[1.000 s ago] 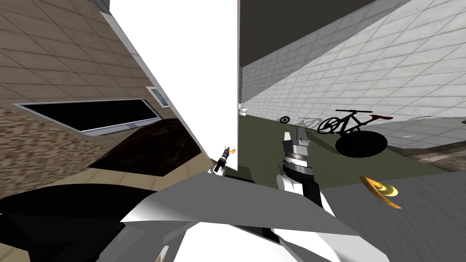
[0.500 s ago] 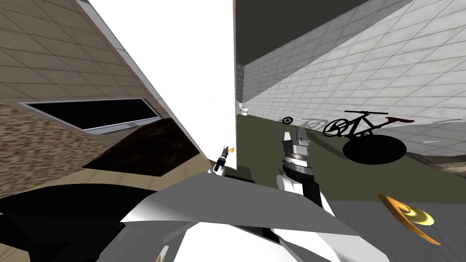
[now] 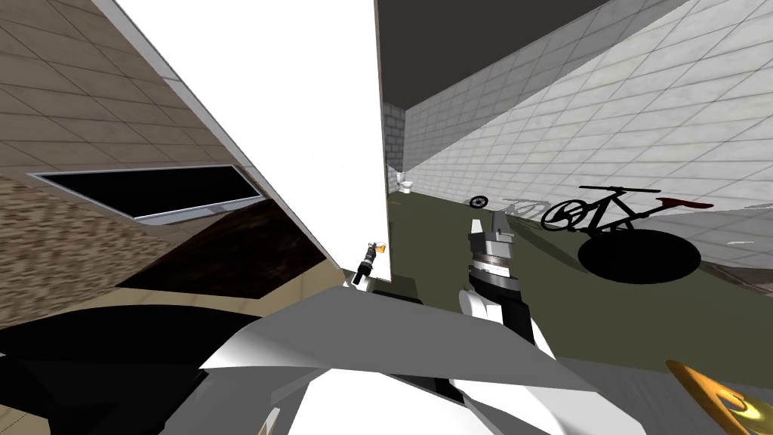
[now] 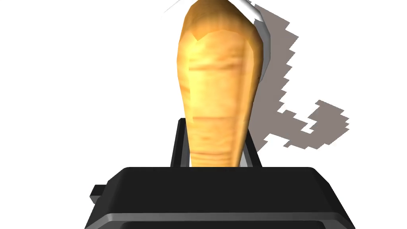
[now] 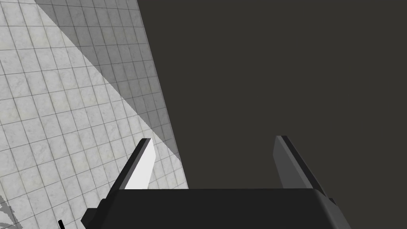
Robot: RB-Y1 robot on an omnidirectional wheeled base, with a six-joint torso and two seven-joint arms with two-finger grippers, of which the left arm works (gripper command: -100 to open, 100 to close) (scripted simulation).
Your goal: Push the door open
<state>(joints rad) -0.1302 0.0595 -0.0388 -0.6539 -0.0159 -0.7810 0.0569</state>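
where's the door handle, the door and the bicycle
door handle (image 4: 218, 87): left wrist view, middle of the yellow lever
door (image 3: 302, 113): head view, bare white face
bicycle (image 3: 560, 215): head view, the wheel far from its red seat

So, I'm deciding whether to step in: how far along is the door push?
Done: the left tool is shut on the yellow-orange rounded door handle, and the plain white door already stands ajar, its free edge baring the olive floor and black bicycle beyond. In hand: pressing the door by that handle. Left: swinging it wider. The right tool hangs open, idle.
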